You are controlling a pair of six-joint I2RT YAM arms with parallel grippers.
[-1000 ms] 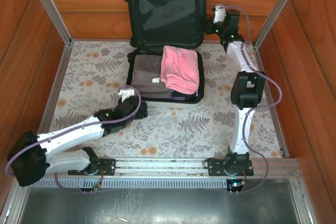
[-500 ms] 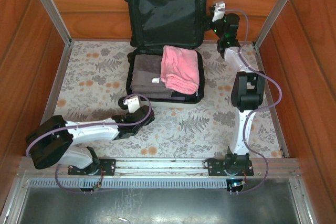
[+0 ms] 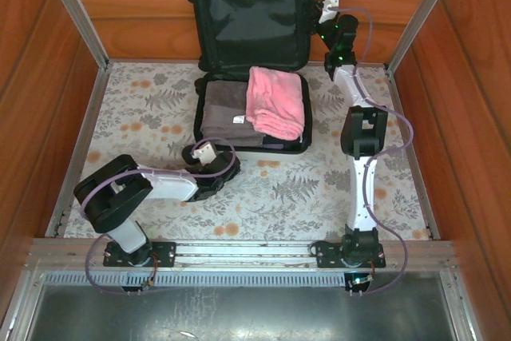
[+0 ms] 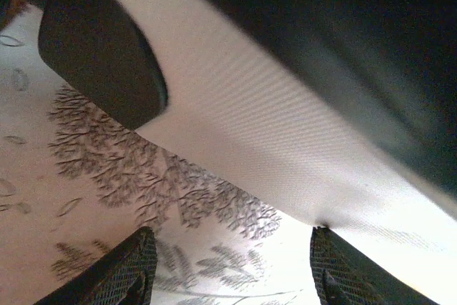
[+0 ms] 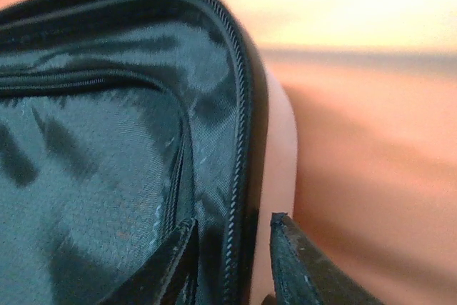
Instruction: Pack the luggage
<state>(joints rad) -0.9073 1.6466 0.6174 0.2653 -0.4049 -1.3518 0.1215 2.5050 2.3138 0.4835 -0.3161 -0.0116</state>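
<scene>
I'm looking down from the top camera and the luggage (image 3: 251,25) is sitting open at the far side of the worktop (image 3: 319,189), its lid leaning upright against the wooden back wall (image 3: 144,5) and its base lying flat in front. A grey folded garment (image 3: 223,113) is filling the left of the base and a pink towel (image 3: 277,101) is lying on the right, draping a little over the garment. The right gripper (image 3: 326,7) is reaching up to the lid's top right corner; on its wrist camera the fingers (image 5: 175,266) are straddling the zipper rim, one on the black lining side and one by the white shell, but I cannot tell whether they are actually pinching it. The left gripper (image 3: 204,152) is hovering low just beside the base's near left corner. Its wrist camera is showing the jaws released, wide apart with nothing between them, the white shell and a black wheel (image 4: 100,55) looming just above the floral worktop.
</scene>
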